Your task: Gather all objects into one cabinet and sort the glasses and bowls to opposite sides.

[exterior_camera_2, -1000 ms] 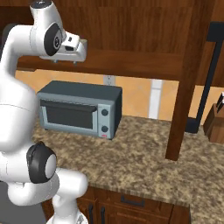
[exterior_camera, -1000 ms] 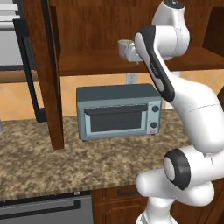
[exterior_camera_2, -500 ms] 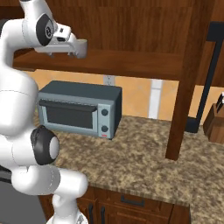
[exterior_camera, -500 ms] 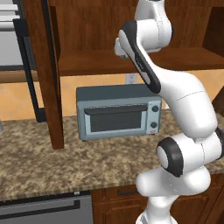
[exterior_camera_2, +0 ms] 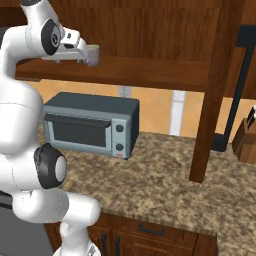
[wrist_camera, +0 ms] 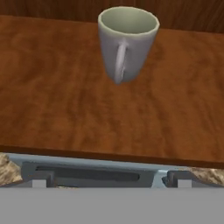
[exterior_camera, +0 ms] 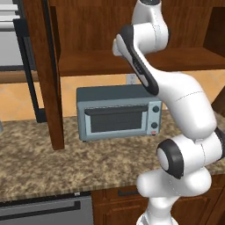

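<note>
The plain grey mug (wrist_camera: 127, 39) stands upright far back on the cabinet's wooden shelf (wrist_camera: 65, 109), its handle turned toward the hand. My gripper (wrist_camera: 111, 183) is open in front of the shelf's edge, well short of the mug, with nothing between its fingers. In the right base view the gripper (exterior_camera_2: 92, 54) hangs at the shelf (exterior_camera_2: 150, 70) front, above the toaster oven. In the left base view my own arm covers the hand and the mug before the shelf (exterior_camera: 88, 66). The cabinet door (exterior_camera: 44, 74) stands open.
A grey toaster oven (exterior_camera: 118, 112) sits on the speckled granite counter (exterior_camera: 44, 162) under the shelf. The open door (exterior_camera_2: 220, 90) with its black bar handle (exterior_camera_2: 241, 85) juts out over the counter. A knife block (exterior_camera_2: 247, 137) stands at the far right.
The upper arm has swung left in the left base view and now covers the mug there. The hand has shifted slightly along the shelf front. The jaws stayed open.
</note>
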You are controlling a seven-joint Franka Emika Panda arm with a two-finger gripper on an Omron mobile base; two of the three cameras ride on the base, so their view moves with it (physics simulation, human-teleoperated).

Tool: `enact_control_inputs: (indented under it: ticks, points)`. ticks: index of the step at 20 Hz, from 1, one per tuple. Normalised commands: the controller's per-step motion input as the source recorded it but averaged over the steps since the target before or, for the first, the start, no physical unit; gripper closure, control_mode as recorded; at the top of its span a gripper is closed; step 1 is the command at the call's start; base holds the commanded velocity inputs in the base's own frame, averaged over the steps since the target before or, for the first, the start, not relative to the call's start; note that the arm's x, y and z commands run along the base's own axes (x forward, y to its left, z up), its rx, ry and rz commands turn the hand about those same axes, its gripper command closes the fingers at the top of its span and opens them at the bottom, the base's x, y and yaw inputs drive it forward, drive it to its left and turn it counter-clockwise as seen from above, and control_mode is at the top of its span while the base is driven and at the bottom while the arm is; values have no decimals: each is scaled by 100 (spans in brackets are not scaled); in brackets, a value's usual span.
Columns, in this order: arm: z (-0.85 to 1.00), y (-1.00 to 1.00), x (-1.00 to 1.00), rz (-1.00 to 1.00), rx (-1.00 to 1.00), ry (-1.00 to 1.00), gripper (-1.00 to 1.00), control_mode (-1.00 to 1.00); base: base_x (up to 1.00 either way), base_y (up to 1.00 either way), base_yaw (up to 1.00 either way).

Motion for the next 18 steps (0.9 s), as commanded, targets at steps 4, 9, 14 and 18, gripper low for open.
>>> enact_control_inputs:
  ticks: [4, 9, 14, 18]
  points:
    - [-4, 0, 33, 0, 0, -2, -100, -100, 0, 0, 0]
    - [0, -3, 62, 0, 0, 0, -100, -100, 0, 0, 0]
    - [0, -1, 66, 0, 0, 0, -100, -100, 0, 0, 0]
    - [0, 0, 58, 0, 0, 0, -100, -100, 0, 0, 0]
